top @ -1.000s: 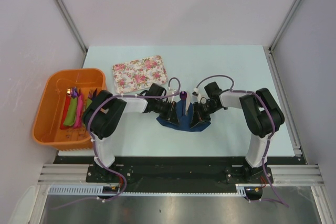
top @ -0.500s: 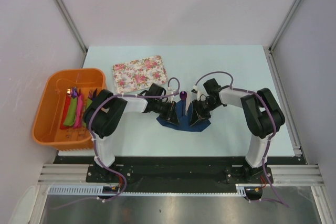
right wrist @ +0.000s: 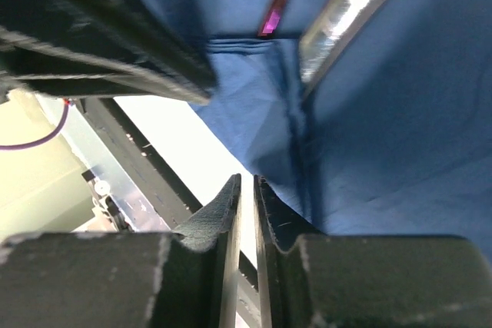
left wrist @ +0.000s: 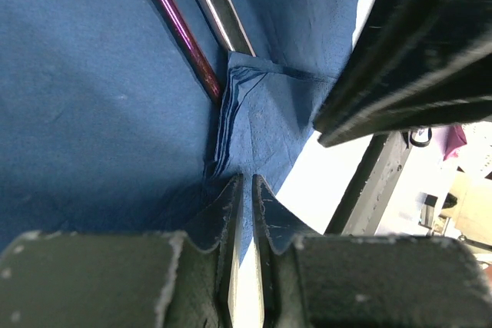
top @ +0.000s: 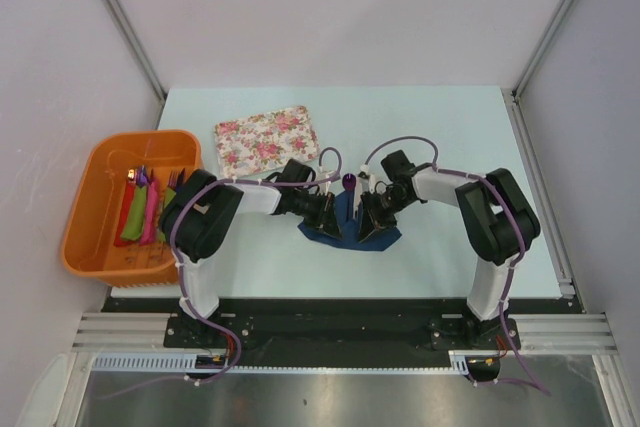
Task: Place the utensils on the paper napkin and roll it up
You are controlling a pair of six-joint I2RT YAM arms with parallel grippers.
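Note:
The dark navy paper napkin (top: pixel 350 231) lies at the table's middle with a purple-handled utensil (top: pixel 348 183) and a grey-silver one on it. In the left wrist view the purple handle (left wrist: pixel 181 32) and the silver handle (left wrist: pixel 215 5) run under a folded corner of the napkin (left wrist: pixel 92 113). My left gripper (top: pixel 330 219) is shut, with its tips (left wrist: pixel 244 182) at the napkin's edge by the fold. My right gripper (top: pixel 368 219) is also shut, with its tips (right wrist: pixel 246 180) at the napkin's (right wrist: pixel 400 136) opposite edge. Nothing shows between either pair of jaws. The two grippers face each other closely.
A floral tray (top: pixel 267 137) lies behind and to the left of the napkin. An orange basket (top: pixel 100 162) at the left edge holds red, pink and green rolled napkins (top: pixel 140 212). White walls close in the table on three sides.
My right gripper has barely moved, and the gap over the napkin is about the same. The left arm has barely moved.

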